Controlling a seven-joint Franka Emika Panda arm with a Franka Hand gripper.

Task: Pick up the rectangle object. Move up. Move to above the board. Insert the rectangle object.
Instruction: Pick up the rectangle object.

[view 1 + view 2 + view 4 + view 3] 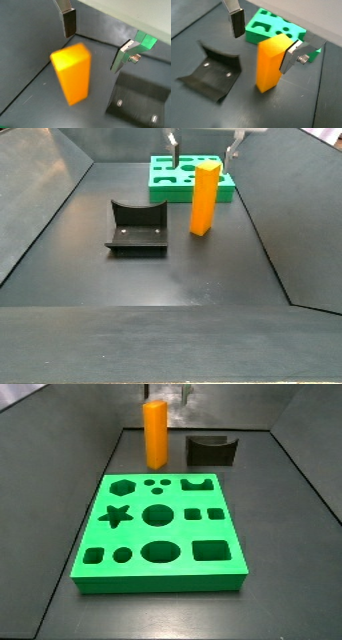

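The gripper (263, 35) hangs over the top of the rectangle object (270, 65), its jaws spread wide with one finger on each side of the block and neither pad touching it. The orange block stands upright on the dark floor, just beyond the far edge of the board (160, 534) in a side view, with the dark notched block (210, 450) beside it.

The pick-up step is in hand, I judge. The next move calls for lowering further so the pads flank the upper part, then closing squarely on two opposite faces.

Both side views show the block's upright stance and its spacing from the board (the fingers barely enter one of them). Both wrist views show the gap at each pad, though one shows only a corner of the board.
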